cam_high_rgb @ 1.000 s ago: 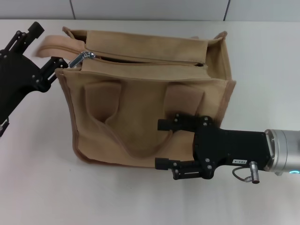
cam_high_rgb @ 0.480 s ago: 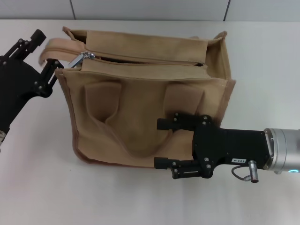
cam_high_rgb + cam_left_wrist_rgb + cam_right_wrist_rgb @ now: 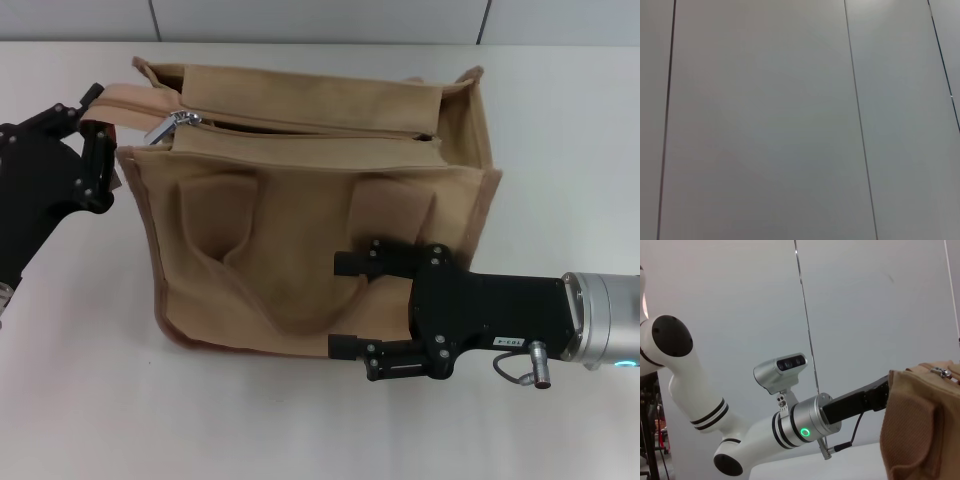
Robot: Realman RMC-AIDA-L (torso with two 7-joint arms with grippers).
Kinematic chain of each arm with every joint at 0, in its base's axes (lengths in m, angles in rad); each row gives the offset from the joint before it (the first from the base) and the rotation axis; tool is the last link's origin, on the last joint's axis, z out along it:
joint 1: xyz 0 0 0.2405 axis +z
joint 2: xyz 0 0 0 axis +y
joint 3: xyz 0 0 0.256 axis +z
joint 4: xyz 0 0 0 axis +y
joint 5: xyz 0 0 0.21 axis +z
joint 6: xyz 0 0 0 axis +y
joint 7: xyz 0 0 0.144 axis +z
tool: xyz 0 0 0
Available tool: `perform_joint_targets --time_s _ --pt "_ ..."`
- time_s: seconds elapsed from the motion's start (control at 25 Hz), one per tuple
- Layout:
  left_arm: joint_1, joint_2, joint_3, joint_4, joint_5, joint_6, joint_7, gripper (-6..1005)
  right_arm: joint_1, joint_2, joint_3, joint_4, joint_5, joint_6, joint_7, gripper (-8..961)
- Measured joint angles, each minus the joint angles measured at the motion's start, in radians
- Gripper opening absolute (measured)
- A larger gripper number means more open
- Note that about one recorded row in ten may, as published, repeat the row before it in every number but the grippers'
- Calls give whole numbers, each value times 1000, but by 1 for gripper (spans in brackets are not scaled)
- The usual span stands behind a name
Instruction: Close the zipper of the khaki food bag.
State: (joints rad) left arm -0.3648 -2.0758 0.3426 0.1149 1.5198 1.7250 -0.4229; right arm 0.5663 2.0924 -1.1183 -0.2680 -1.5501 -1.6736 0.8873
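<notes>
The left gripper (image 3: pixel 88 150) sits at the upper left in the head view, its fingers (image 3: pixel 100 160) close together, arm running down and outward. The right gripper (image 3: pixel 350 305) reaches in from the right, jaws spread wide, forearm level.

Left end effector (image 3: pixel 92 135) beside khaki food bag (image 3: pixel 310 210), zipper (image 3: pixel 300 127) open.

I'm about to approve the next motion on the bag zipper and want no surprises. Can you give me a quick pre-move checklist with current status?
1. Zipper needs closing: ok, a dark gap runs along the top.
2. Pull tab exposed at the bag's left end: ok.
3. Left gripper holding the tab: not ok, it is closing on the bag's left end flap, apart from the tab.
4. Right gripper bracing the khaki food bag: cannot tell, fingers spread against the front panel.
5. Bag upright on the table: ok.
</notes>
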Motion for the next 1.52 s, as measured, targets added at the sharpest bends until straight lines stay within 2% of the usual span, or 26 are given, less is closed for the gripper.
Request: perform_joint_targets --time_s 0.32,0.48,0.68,0.84,1.0,1.12,1.4,1.52 --pt "3 -1 -9 -16 -6 -5 -19 16 0 0 -9 13 22 -2 -1 819" --pt "6 0 -9 -22 -7 -6 -22 16 0 0 -5 22 23 -10 0 819" --pt "2 -1 -5 -30 -5 16 -56 16 -11 0 -1 40 78 -132 14 819" --pt "-35 -1 9 -36 5 124 -181 16 -19 -1 1 47 105 -185 24 819" --pt "-63 -3 34 -37 12 167 -244 16 -17 -1 0 51 200 -169 74 819" --pt "-76 -4 64 -37 12 180 -258 17 19 -1 -3 45 252 -143 168 819" --pt "-80 -5 77 -38 12 183 -259 17 165 0 -17 39 272 -29 414 819" --pt "-80 -5 77 -38 12 192 -269 17 225 0 -65 19 267 42 576 819"
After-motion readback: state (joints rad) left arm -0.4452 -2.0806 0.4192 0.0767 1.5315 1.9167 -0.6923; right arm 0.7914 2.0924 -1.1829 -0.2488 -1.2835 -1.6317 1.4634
